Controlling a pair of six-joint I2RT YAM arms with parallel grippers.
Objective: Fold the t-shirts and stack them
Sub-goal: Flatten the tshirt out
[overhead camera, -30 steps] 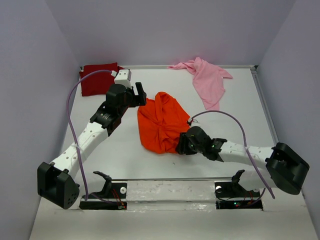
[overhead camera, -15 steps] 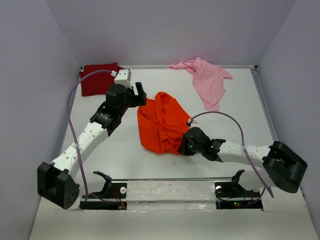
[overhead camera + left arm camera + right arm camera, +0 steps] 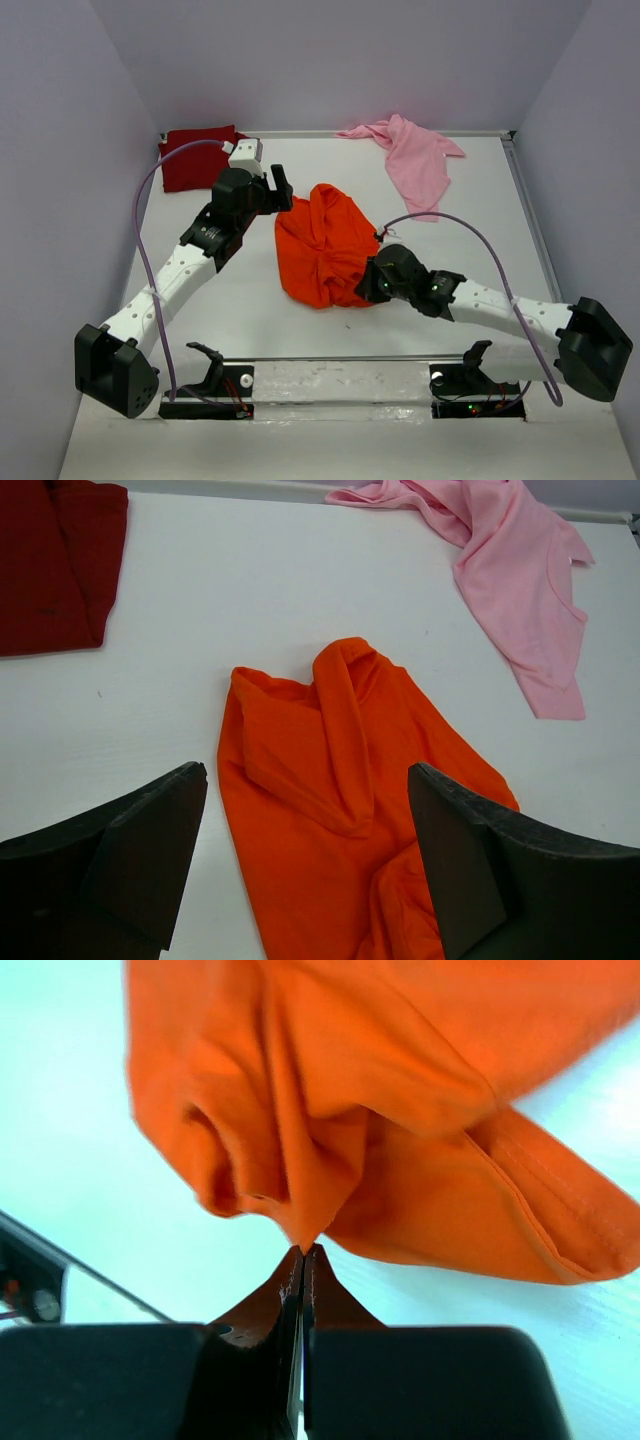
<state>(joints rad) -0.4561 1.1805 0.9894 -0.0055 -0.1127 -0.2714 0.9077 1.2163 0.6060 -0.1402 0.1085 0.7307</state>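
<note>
The orange t-shirt point(image 3: 325, 250) lies crumpled in the middle of the table point(image 3: 250, 320), its long axis running from the far side, just beside the left arm's wrist, down toward the near right. Its near-right edge meets the right gripper point(image 3: 372, 285), and the wrist view shows a fold of orange cloth drawn to a point right at the fingertips. The jaws are pressed fully together there, apparently pinching that edge. The right arm reaches in low from the near right corner, stretched almost flat over the table, with its fingers pointing toward the shirt from the right side. The left gripper point(image 3: 280, 188) hangs above the shirt's far-left end with its jaws spread wide and holding nothing; from its own camera the orange cloth sits between and beyond the two fingers. The right arm is thus the one in contact, so any pull to spread the cloth would probably start from its corner. The dark red tee point(image 3: 195, 158) sits folded at the far left corner, and the pink tee point(image 3: 415, 160) lies loose at the far right, both well apart from the grippers.
</note>
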